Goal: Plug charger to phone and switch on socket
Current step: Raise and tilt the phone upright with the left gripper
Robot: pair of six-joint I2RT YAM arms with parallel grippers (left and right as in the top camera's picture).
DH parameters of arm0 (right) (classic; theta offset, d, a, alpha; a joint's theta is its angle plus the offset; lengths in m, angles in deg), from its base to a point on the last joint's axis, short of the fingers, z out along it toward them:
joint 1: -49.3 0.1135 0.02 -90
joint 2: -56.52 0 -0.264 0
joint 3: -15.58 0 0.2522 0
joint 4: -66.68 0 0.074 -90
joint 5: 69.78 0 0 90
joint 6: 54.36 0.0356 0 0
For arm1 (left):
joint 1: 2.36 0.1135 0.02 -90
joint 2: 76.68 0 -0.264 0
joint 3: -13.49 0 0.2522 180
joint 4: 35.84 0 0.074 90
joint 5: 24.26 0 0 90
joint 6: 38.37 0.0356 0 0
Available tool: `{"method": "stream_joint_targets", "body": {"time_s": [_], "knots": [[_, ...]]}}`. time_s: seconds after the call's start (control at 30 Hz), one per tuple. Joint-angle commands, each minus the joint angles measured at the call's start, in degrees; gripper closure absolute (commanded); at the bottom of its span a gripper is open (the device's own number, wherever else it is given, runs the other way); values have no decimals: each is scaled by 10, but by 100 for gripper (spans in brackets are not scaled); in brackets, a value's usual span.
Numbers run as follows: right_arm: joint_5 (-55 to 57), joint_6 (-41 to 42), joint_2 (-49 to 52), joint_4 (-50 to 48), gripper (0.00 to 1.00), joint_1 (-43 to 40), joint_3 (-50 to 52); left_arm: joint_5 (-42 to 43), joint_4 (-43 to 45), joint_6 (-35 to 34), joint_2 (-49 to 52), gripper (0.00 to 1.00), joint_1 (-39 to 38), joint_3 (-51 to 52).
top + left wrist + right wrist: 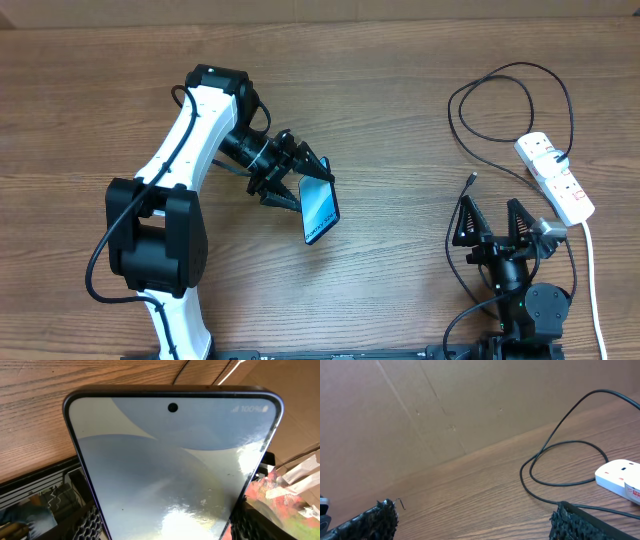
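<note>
My left gripper (305,182) is shut on the phone (320,209), a slim black-edged handset with a light blue screen, held tilted above the table centre. In the left wrist view the phone (172,465) fills the frame between my fingers. The socket (556,177) is a white power strip at the right edge; its end shows in the right wrist view (620,476). The charger (497,100) is a thin black cable looping from the strip, its connector tip (471,180) lying just beyond my right gripper (494,222). The right gripper is open and empty; the cable (560,455) curves past it.
A thick white cord (592,275) runs from the power strip down the right edge. A cardboard wall (445,405) stands behind the table. Bare wooden tabletop (400,120) lies between the two arms.
</note>
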Motion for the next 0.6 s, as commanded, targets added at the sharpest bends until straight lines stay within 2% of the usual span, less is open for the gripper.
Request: {"method": "stream_joint_targets", "body": {"time_s": [0.0, 0.2, 0.33, 0.57], "knots": [[-1, 2, -5, -3, 0, 2, 6, 30, -4, 13, -1, 49, 3, -17], [-1, 2, -5, -3, 0, 2, 6, 22, -4, 13, -1, 48, 3, -17], [-1, 2, -5, -3, 0, 2, 6, -39, 12, 8, -1, 48, 1, -17], [-1, 2, -5, -13, 0, 2, 6, -94, 75, -22, -1, 47, 1, -17]]}}
